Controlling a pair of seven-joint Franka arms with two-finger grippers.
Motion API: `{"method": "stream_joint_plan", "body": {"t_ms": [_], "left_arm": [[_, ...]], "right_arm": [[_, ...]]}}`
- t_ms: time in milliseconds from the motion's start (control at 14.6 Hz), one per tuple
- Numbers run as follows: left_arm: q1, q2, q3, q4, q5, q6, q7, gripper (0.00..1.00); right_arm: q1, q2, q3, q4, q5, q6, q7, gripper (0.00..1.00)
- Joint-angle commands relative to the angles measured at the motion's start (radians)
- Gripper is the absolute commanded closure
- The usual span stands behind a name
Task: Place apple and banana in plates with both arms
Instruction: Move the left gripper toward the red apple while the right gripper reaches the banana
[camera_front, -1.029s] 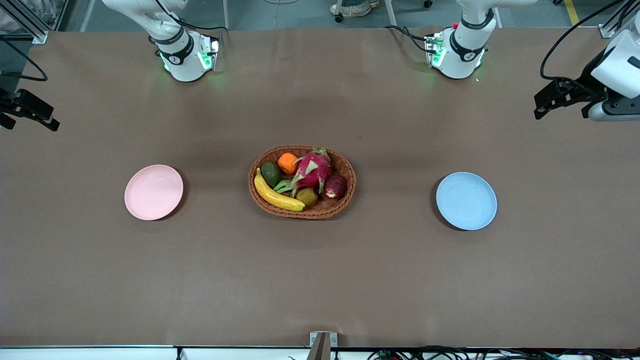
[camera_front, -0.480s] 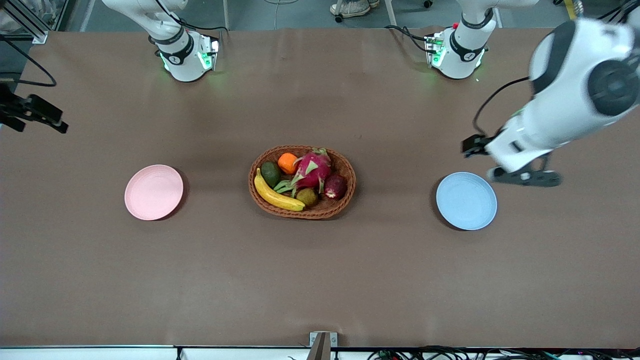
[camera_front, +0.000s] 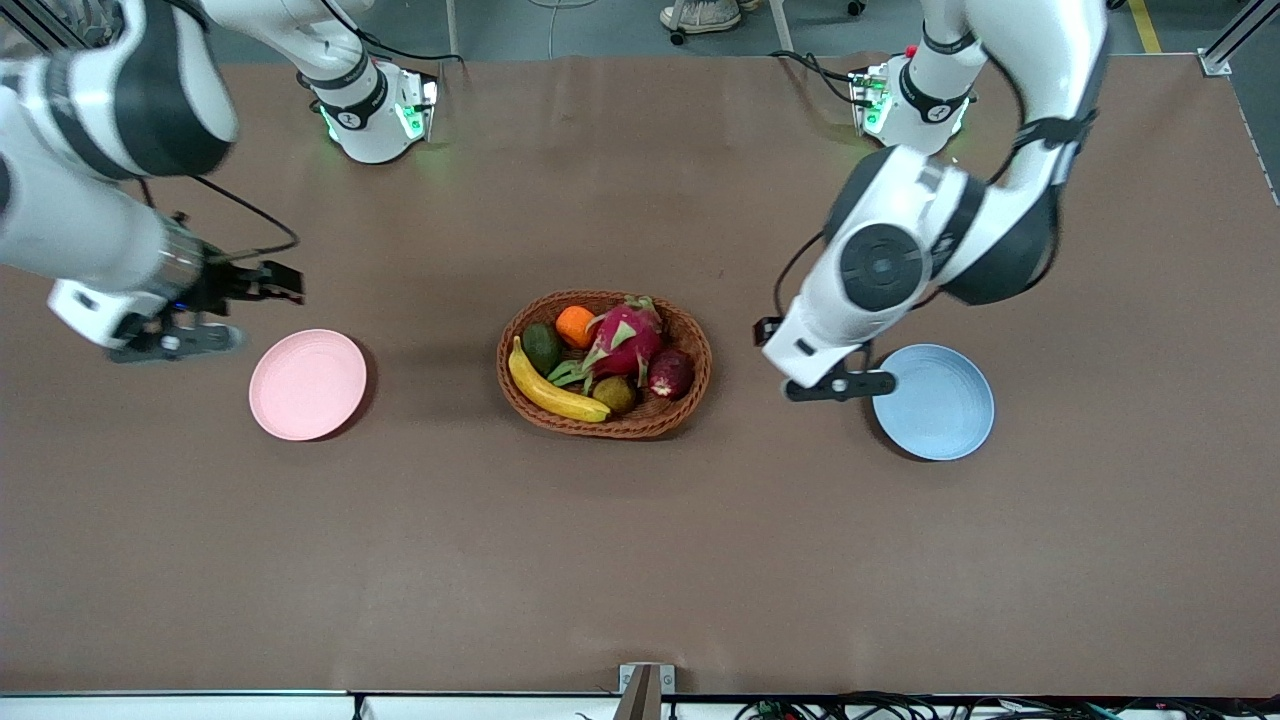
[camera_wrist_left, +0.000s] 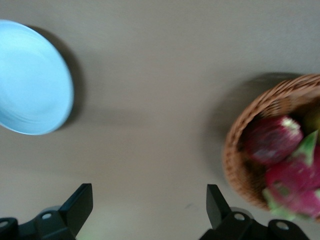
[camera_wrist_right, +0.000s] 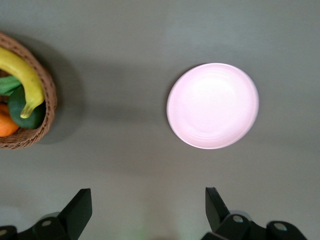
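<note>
Centre of the front frame: the basket (camera_front: 604, 363) sits on the surface (camera_front: 640, 560) and holds all the fruit. The banana (camera_front: 551, 388) lies along its lower rim toward the right arm's end, the apple (camera_front: 671, 372) against the rim toward the left arm's end, with a dragon fruit (camera_front: 622, 342) between them. That split probably explains why each arm has its own target.

The pink plate (camera_front: 307, 384) lies at middle left of the front frame and the blue plate (camera_front: 933, 401) at middle right, both empty, each on the side of the arm likely to fill it.

The left hand (camera_wrist_left: 149, 210) hangs over bare surface between the blue plate and the basket, fingers spread wide with nothing between them. The right hand (camera_wrist_right: 148, 208) hovers over the surface by the pink plate, at the left edge of the front frame, likewise wide apart and empty. Neither fruit is picked up yet.
</note>
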Motion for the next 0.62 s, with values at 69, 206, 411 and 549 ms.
{"method": "stream_joint_plan", "body": {"t_ms": [69,206,411,549], "left_arm": [[-0.074,0.152,0.007,0.123,-0.012,0.089,-0.207,0.00],[-0.104,0.206,0.008,0.149,-0.056,0.143,-0.291,0.00],[-0.124,0.249,0.007,0.157,-0.097,0.228,-0.406,0.00],[-0.137,0.279,0.007,0.158,-0.122,0.275,-0.436,0.00]], "right_arm": [[0.101,0.091,-0.007,-0.015,0.076,0.093,0.006,0.00],[0.185,0.143,-0.007,-0.015,0.077,0.136,0.006,0.01],[0.256,0.198,-0.007,-0.015,0.080,0.167,0.007,0.10],[0.276,0.226,-0.007,-0.015,0.090,0.207,0.009,0.12]]}}
